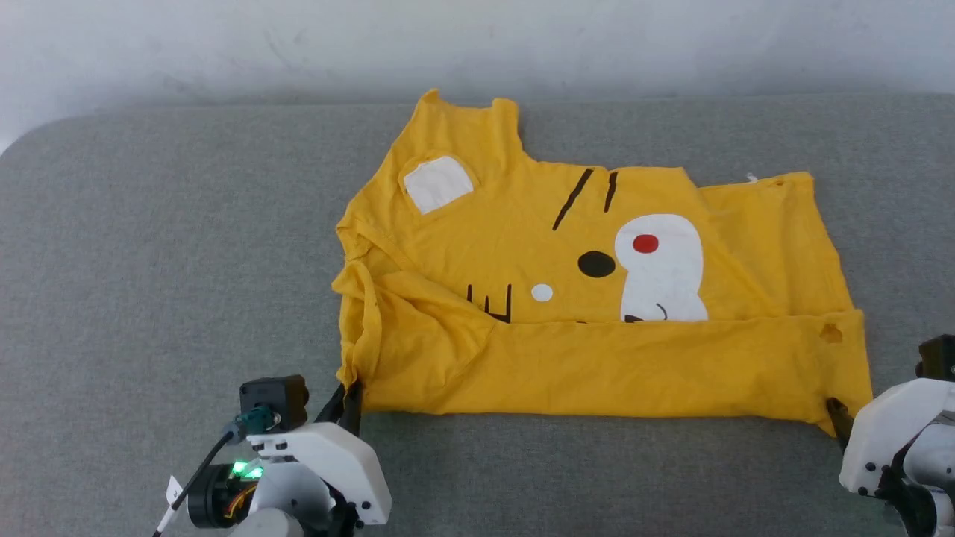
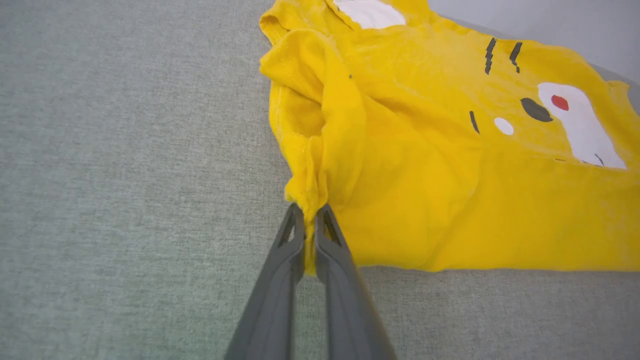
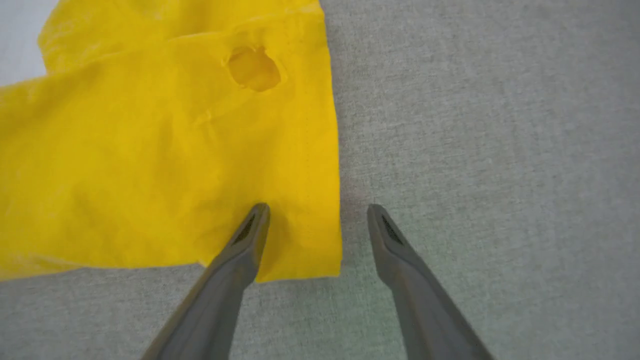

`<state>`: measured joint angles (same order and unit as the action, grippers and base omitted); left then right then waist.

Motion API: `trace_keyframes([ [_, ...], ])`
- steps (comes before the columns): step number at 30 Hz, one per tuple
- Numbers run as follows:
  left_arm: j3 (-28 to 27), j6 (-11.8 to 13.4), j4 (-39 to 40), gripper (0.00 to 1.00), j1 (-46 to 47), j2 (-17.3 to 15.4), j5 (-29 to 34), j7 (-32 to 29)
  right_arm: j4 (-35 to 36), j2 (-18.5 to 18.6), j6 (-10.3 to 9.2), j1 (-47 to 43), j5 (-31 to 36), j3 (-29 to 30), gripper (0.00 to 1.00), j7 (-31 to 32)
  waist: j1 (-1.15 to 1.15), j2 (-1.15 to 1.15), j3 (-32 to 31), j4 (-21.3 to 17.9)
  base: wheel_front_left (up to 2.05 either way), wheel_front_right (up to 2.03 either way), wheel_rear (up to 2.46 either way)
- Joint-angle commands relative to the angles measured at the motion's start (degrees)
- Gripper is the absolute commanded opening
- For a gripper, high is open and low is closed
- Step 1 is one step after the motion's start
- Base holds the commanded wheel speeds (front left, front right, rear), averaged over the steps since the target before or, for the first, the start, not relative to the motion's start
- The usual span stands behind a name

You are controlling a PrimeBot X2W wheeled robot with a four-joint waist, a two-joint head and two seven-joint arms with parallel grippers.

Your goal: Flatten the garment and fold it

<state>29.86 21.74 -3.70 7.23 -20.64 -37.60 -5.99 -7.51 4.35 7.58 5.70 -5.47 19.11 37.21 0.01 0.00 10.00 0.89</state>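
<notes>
The garment point(image 1: 589, 298) is a bright yellow T-shirt with a cartoon face print, lying on the grey surface with its near part folded up over the print. My left gripper point(image 1: 345, 395) is shut on the garment's bunched near-left corner, the fabric pinched between the fingers in the left wrist view point(image 2: 310, 212). At the near-right corner my right gripper point(image 3: 317, 212) is open, straddling the garment's point(image 3: 165, 150) right edge: one finger lies over the cloth, the other over the bare surface. A small hole point(image 3: 254, 67) shows in the fabric beyond it.
The grey padded surface point(image 1: 164, 261) stretches wide on the garment's left and along the front. A pale wall point(image 1: 477, 37) runs behind its far edge.
</notes>
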Motion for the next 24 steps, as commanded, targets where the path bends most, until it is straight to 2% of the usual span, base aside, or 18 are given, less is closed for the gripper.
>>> trace_keyframes([
  [1,0.2,0.3,0.9,0.00,0.7,-0.4,0.9,0.1,-2.4,-0.1,-0.09,1.6,1.0,0.9,1.00,-0.5,-0.01,0.00,1.2,1.1,0.00,0.00,0.00],
  [5,0.3,0.4,1.4,0.00,0.6,-0.7,1.0,0.2,-7.0,-0.1,-0.09,1.9,1.5,-0.3,1.00,0.0,-0.01,0.00,1.5,1.6,0.00,0.00,0.00],
  [6,0.3,0.3,1.4,0.00,0.5,-0.7,0.9,0.3,-7.7,-0.1,-0.09,1.8,1.3,-0.4,0.05,-0.1,-0.01,0.00,1.5,1.7,0.00,0.00,0.00],
  [7,0.2,0.2,1.2,0.00,0.4,-0.8,0.9,0.4,-8.2,0.0,-0.09,1.8,1.2,-0.5,0.00,-0.5,-0.01,0.00,1.3,1.8,0.00,0.00,0.00],
  [15,0.1,-0.2,0.4,0.00,-2.1,-2.9,0.1,-0.2,-6.9,2.0,-0.09,0.7,-1.1,-2.0,0.00,-4.2,-0.01,0.00,-3.4,1.6,0.00,0.00,0.00],
  [24,0.7,0.9,3.2,0.00,-8.1,-5.0,-1.3,-2.6,1.3,5.2,-0.09,-5.9,-4.0,-3.6,0.00,0.4,-0.01,0.00,-9.6,2.1,0.00,0.00,0.00],
])
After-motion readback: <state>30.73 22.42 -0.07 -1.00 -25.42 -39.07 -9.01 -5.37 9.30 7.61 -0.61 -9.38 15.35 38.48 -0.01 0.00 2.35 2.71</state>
